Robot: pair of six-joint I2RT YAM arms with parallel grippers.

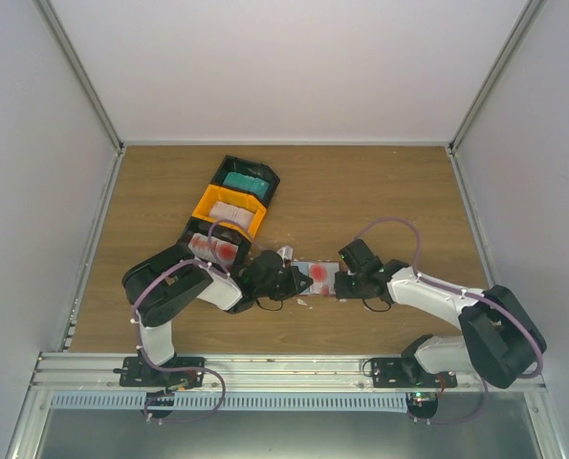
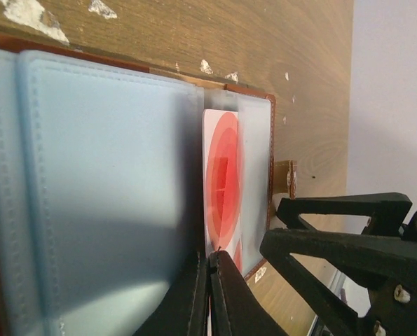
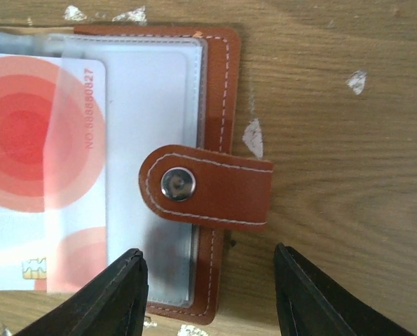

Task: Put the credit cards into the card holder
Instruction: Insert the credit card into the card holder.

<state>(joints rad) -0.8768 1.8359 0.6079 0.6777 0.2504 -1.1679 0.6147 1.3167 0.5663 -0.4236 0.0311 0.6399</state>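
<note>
The brown card holder (image 1: 328, 272) lies open on the table between both grippers, its clear sleeves (image 2: 103, 175) facing up. A red-and-white credit card (image 2: 223, 182) sits partly inside a sleeve and also shows in the right wrist view (image 3: 33, 140). My left gripper (image 2: 212, 264) is shut on that card's near edge, at the holder's left side (image 1: 292, 280). My right gripper (image 3: 208, 294) is open, and its jaws straddle the holder's right edge by the snap tab (image 3: 208, 187). It sits at the holder's right end (image 1: 340, 285). More cards lie in the tray: teal (image 1: 244, 182), whitish (image 1: 231, 212), red-and-white (image 1: 217, 250).
A black-and-orange three-bin tray (image 1: 206, 203) stands left of centre, behind the left arm. Small white scraps (image 3: 253, 137) are scattered on the wood around the holder. Walls enclose the table on three sides.
</note>
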